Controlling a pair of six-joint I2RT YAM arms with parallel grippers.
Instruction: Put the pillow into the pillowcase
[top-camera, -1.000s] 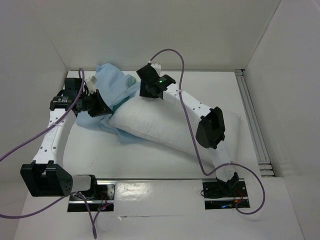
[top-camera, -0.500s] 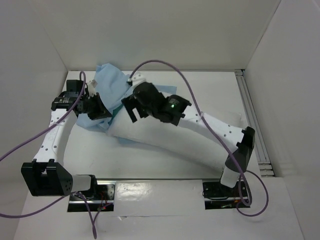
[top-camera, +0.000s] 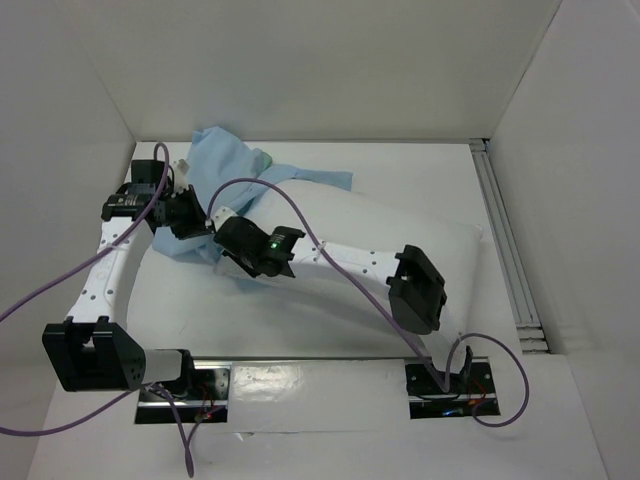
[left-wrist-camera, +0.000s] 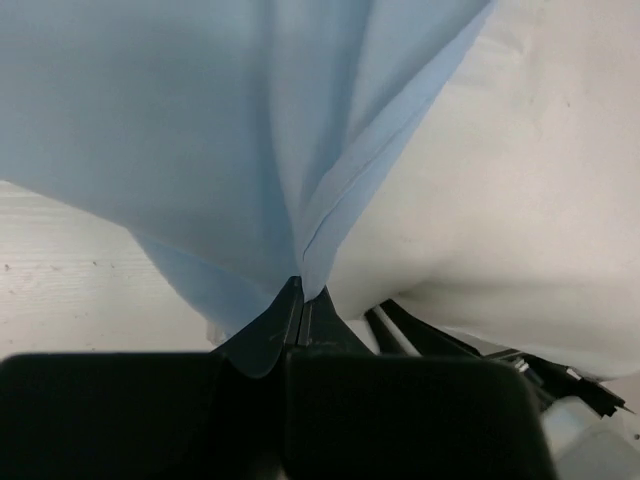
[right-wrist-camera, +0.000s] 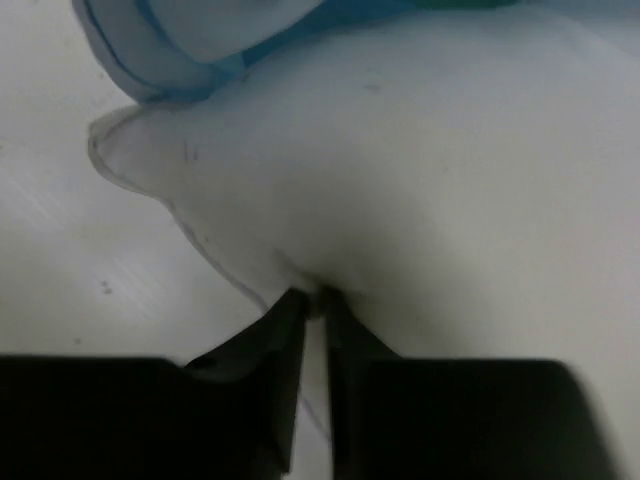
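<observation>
Two end effectors are pinching cloth.
Left end effector (left-wrist-camera: 301, 300) is clamping shut on the pillowcase (left-wrist-camera: 150, 130); right end effector (right-wrist-camera: 314, 300), nearly closed, is nipping the edge of the pillow (right-wrist-camera: 430, 170).

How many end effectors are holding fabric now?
2: the left end effector pinches the pillowcase; the right end effector pinches the pillow near its corner.
</observation>
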